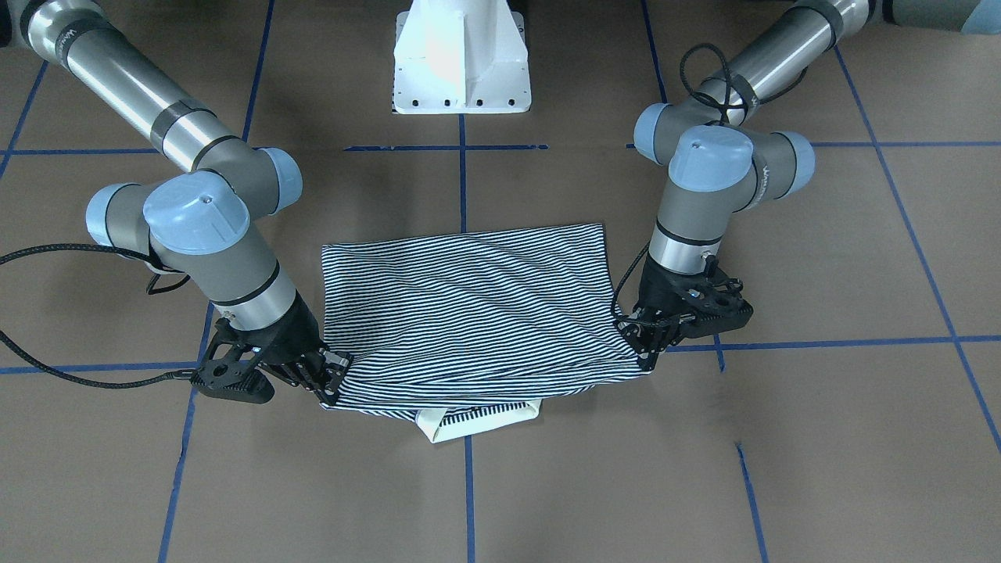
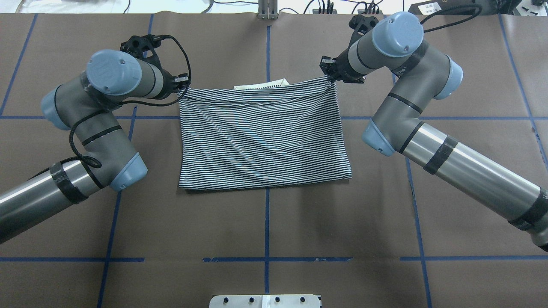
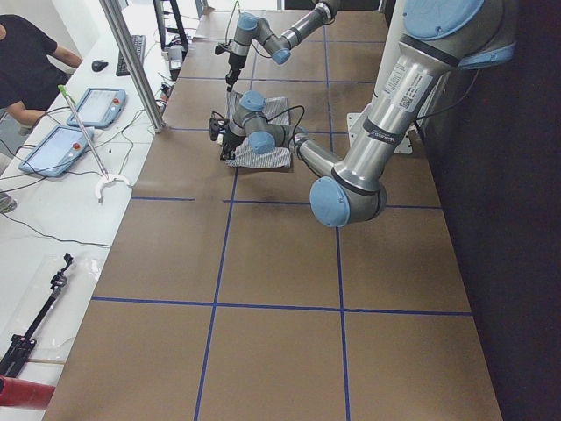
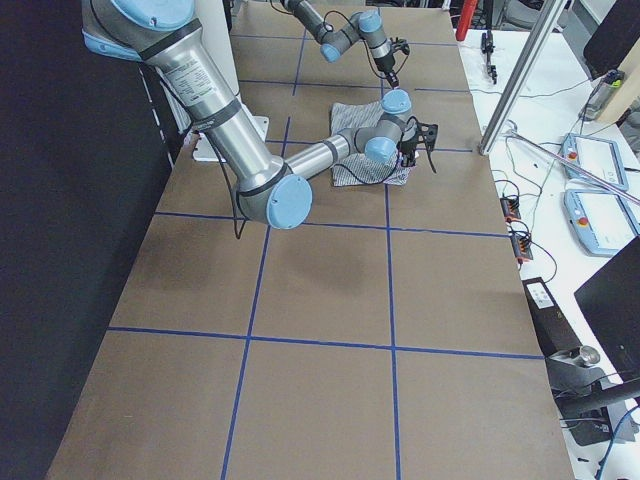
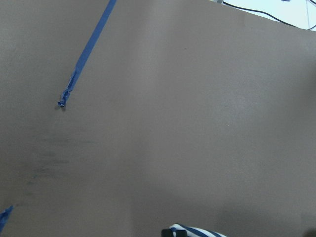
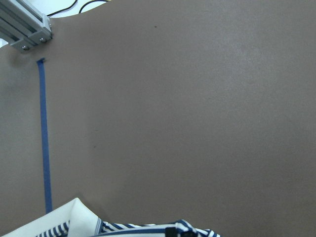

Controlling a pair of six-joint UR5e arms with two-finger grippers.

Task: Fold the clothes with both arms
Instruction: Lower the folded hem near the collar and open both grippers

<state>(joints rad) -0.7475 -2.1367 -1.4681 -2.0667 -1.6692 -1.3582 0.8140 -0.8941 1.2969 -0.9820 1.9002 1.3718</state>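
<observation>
Polo shirt [image 2: 263, 137] is laid out as a folded striped rectangle at the centre of the surface [image 2: 342, 214], across the middle blue tape line [image 2: 266, 222]. Cream collar [image 2: 262, 85] is seen poking out just past the far edge. The far corner on the robot's left is pinched by the left end effector [image 2: 183, 83], fingers closed on the fabric. The far corner on its right is gripped the same way by the right end effector [image 2: 329, 73]. The far edge is drawn taut between the two. The near edge is laid flat on the surface. White pedestal base [image 1: 461, 62] is seen on the robot's side, well apart from the shirt.
</observation>
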